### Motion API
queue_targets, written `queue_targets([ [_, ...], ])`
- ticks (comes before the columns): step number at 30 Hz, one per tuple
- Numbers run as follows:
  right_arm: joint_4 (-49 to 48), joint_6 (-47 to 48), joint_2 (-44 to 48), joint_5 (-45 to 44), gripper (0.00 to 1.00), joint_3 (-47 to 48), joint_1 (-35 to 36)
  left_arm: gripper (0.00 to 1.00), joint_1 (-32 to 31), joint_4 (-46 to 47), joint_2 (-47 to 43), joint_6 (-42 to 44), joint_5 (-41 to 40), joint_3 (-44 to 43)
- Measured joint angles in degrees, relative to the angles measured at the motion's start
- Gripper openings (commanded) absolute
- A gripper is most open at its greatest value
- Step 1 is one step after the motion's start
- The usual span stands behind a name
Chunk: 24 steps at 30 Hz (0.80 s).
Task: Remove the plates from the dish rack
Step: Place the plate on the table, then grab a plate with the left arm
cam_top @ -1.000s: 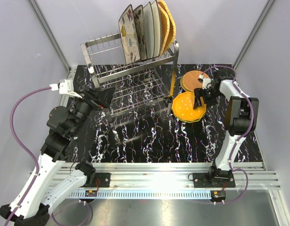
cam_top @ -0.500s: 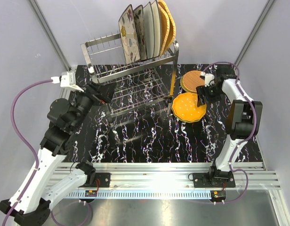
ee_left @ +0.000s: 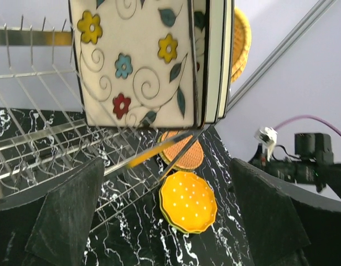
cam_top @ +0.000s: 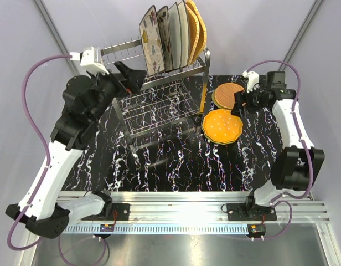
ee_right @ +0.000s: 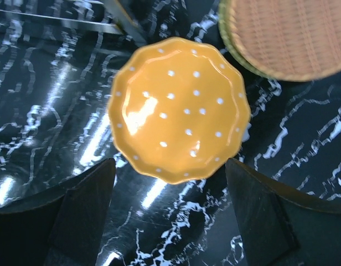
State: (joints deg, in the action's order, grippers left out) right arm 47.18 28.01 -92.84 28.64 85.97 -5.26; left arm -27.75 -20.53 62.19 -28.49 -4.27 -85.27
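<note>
On the black marbled table (cam_top: 176, 166), upright plates (cam_top: 184, 33) are held atop the dish rack (cam_top: 154, 105). The cream floral plate (cam_top: 151, 41) is presented face-on just beyond the left gripper (cam_top: 132, 75) (jaws spread wide, empty), the nearer arm.

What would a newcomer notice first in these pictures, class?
A row of plates stands upright atop the steel dish rack, the cream floral plate leftmost, with the left gripper close by, jaws open. Right of the rack, an orange dotted scalloped plate lies on the table.
</note>
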Motion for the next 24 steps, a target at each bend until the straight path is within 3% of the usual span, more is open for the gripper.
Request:
queue_targets([
  [13,-9.75,-4.85,13.09,16.92,0.93,-6.91,0.02,0.97,0.0,-9.79,15.93,0.87,-0.07,-24.48],
  [17,-12.26,-7.23,14.16,19.15,0.93,-7.74,0.02,0.92,0.0,-11.85,21.55,0.79,-0.5,-32.0],
  [24,-13.05,-8.83,15.5,19.52,0.93,-10.25,0.02,0.73,0.0,-14.82,31.71,-0.04,-2.54,-43.47],
])
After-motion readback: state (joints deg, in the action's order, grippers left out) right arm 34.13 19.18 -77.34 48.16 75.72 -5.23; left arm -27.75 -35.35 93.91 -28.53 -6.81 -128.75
